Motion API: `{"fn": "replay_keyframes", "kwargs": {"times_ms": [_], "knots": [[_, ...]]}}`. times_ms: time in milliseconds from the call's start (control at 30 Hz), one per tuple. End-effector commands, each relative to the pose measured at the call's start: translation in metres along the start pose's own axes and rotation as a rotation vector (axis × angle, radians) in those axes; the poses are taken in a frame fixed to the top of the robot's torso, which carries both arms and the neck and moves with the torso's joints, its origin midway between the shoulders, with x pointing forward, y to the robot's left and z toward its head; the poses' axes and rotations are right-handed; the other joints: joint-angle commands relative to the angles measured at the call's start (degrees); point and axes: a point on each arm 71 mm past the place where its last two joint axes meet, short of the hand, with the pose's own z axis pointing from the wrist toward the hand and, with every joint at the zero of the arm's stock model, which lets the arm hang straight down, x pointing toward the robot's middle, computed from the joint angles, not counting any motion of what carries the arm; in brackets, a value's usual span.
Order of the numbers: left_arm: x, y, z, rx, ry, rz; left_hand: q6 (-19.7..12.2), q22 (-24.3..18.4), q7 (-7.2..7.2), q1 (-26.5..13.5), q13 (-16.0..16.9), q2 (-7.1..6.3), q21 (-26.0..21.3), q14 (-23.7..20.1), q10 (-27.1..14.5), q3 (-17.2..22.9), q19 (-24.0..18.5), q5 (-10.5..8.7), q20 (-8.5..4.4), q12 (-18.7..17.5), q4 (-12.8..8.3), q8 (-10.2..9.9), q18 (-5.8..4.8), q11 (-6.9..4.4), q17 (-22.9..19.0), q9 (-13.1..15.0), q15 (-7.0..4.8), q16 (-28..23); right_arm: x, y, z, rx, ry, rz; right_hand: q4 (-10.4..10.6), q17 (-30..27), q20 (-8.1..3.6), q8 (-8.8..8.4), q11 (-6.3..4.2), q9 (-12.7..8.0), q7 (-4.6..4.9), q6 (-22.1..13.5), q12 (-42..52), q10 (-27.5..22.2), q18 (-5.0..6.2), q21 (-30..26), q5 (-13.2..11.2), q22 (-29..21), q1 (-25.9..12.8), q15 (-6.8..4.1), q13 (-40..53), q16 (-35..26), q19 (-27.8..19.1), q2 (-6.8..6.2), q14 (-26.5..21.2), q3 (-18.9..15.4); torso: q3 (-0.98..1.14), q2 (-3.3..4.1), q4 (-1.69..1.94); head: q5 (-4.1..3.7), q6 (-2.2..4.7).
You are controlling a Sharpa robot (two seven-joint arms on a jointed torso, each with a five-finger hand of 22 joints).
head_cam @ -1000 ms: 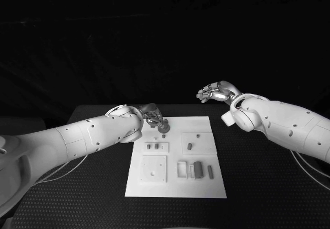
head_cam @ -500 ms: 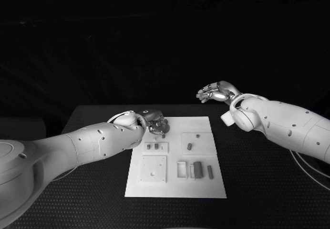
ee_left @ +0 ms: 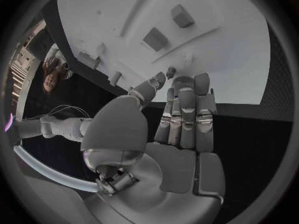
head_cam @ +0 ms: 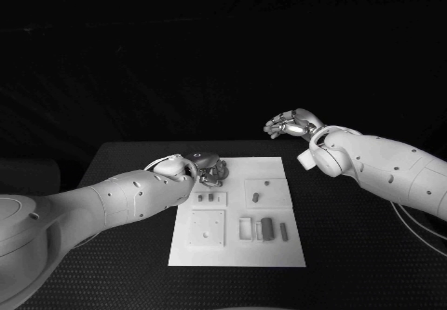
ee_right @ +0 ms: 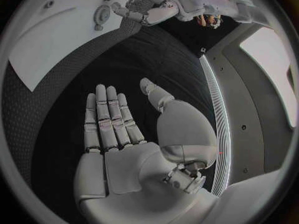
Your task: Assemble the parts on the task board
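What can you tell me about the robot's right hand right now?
The right hand is silver and jointed, on a white arm. It is raised beyond the far right corner of the task board, clear of the table. In its wrist view the palm is flat and the fingers straight and apart, holding nothing, touching nothing.

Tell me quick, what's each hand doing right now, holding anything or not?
Left hand: at the board's far left corner, fingers curled, holding nothing visible.
Right hand: open, empty, raised off the table.
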Motion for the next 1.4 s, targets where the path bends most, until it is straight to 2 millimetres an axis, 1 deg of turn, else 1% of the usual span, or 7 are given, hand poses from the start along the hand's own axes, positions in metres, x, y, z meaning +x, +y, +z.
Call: {"fn": "replay_keyframes", "kwargs": {"times_ms": [33, 200, 367, 800, 933, 1000, 1400], "knots": [[0.002, -0.002, 0.001, 0.016, 0.017, 0.014, 0.0, 1.6, 0.12, -0.1, -0.2, -0.21, 0.7, 0.7, -0.3, -0.2, 0.5, -0.12, -0.03, -0.6, -0.1, 0.0, 4.41, 0.28, 0.0, -0.1, 0.06, 0.5, 0.001, 0.001, 0.000, -0.011, 0.006, 0.001, 0.3, 0.1, 0.02, 0.09, 0.11, -0.1, 1.19, -0.3, -0.2, 0.1, -0.81, -0.2, 0.1, 0.1, 0.2, 0.12, -0.1, -0.3, -0.3, -0.15, -0.2, 0.1, -0.02, -0.06, 0.06, -0.08, -0.11], [0.008, -0.002, 0.001, 0.012, 0.019, 0.011, 0.4, 1.6, 0.47, 0.2, -0.6, 0.24, 2.6, 1.7, -1.0, 0.1, 1.1, -0.04, 0.12, -2.3, -0.1, 0.2, 5.12, 0.42, -0.1, -0.5, 0.19, 1.5, 0.002, 0.002, 0.000, -0.013, 0.009, 0.002, 0.3, 0.1, 0.02, 0.10, 0.11, -0.1, 1.20, -0.3, -0.2, 0.1, -0.81, -0.2, 0.1, 0.1, 0.2, 0.12, -0.1, -0.3, -0.3, -0.16, -0.2, 0.1, -0.03, -0.07, 0.03, -0.10, -0.09], [0.011, -0.002, 0.002, 0.013, 0.028, 0.010, 0.8, 1.6, 0.35, 0.6, -0.8, 0.80, 4.0, 2.6, -0.8, 0.7, 1.5, 0.02, 0.08, -3.1, -0.1, 0.5, 5.60, 0.30, -0.3, -0.9, 0.08, 2.2, 0.002, 0.002, 0.000, -0.014, 0.010, 0.003, 0.3, 0.1, 0.02, 0.10, 0.11, -0.1, 1.21, -0.3, -0.2, 0.1, -0.81, -0.2, 0.1, 0.1, 0.2, 0.12, -0.1, -0.3, -0.3, -0.15, -0.2, 0.1, -0.03, -0.03, -0.01, -0.20, -0.12], [0.017, -0.005, 0.004, 0.024, 0.048, 0.005, 1.1, 1.6, -0.10, 0.7, -0.9, 1.64, 5.9, 3.7, 0.0, 1.1, 1.9, 0.05, -0.10, -3.9, -0.1, 0.7, 5.96, 0.05, -0.7, -1.5, -0.17, 2.9, 0.004, 0.004, 0.001, -0.016, 0.014, 0.004, 0.3, 0.1, 0.02, 0.11, 0.11, -0.1, 1.22, -0.3, -0.2, 0.1, -0.81, -0.2, 0.1, 0.2, 0.2, 0.11, -0.1, -0.3, -0.3, -0.14, -0.2, 0.1, 0.02, -0.06, 0.00, -0.31, -0.26], [0.020, -0.010, 0.005, 0.034, 0.079, 0.001, 1.9, 1.5, -0.26, 0.5, -0.8, 2.16, 6.6, 4.4, 0.7, 1.3, 1.9, 0.78, -0.24, -4.1, -0.1, 1.1, 6.00, -0.20, -0.7, -1.7, -0.40, 3.5, 0.005, 0.004, 0.001, -0.016, 0.014, 0.004, 0.3, 0.1, 0.02, 0.11, 0.11, -0.1, 1.22, -0.3, -0.2, 0.1, -0.82, -0.3, 0.1, 0.2, 0.2, 0.11, -0.1, -0.3, -0.3, -0.14, -0.2, 0.1, 0.01, -0.05, -0.01, -0.52, -0.32], [0.021, -0.011, 0.005, 0.032, 0.080, 0.000, 1.9, 1.5, -0.24, 0.4, -0.8, 2.15, 6.8, 4.5, 0.8, 1.2, 1.9, 0.78, -0.27, -4.1, -0.1, 1.1, 6.01, -0.21, -0.7, -1.7, -0.43, 3.5, 0.005, 0.004, 0.001, -0.016, 0.014, 0.004, 0.3, 0.1, 0.02, 0.11, 0.11, -0.1, 1.22, -0.3, -0.2, 0.1, -0.82, -0.3, 0.1, 0.2, 0.2, 0.11, -0.1, -0.3, -0.3, -0.14, -0.2, 0.1, -0.02, -0.04, 0.02, -0.59, -0.33], [0.023, -0.007, 0.006, 0.011, 0.086, 0.003, 2.5, 1.5, 0.31, 0.1, -0.6, 2.67, 7.7, 4.8, 2.2, 1.4, 1.8, 0.18, -0.31, -4.2, -0.1, 1.5, 6.13, -0.13, -0.9, -2.1, -0.37, 3.8, 0.005, 0.004, 0.001, -0.017, 0.015, 0.004, 0.3, 0.1, 0.01, 0.13, 0.11, -0.1, 1.21, -0.3, -0.2, 0.1, -0.82, -0.3, 0.1, 0.3, 0.2, 0.11, -0.1, -0.4, -0.2, -0.14, -0.2, 0.1, 0.04, -0.05, 0.04, -0.73, -0.51]]}}
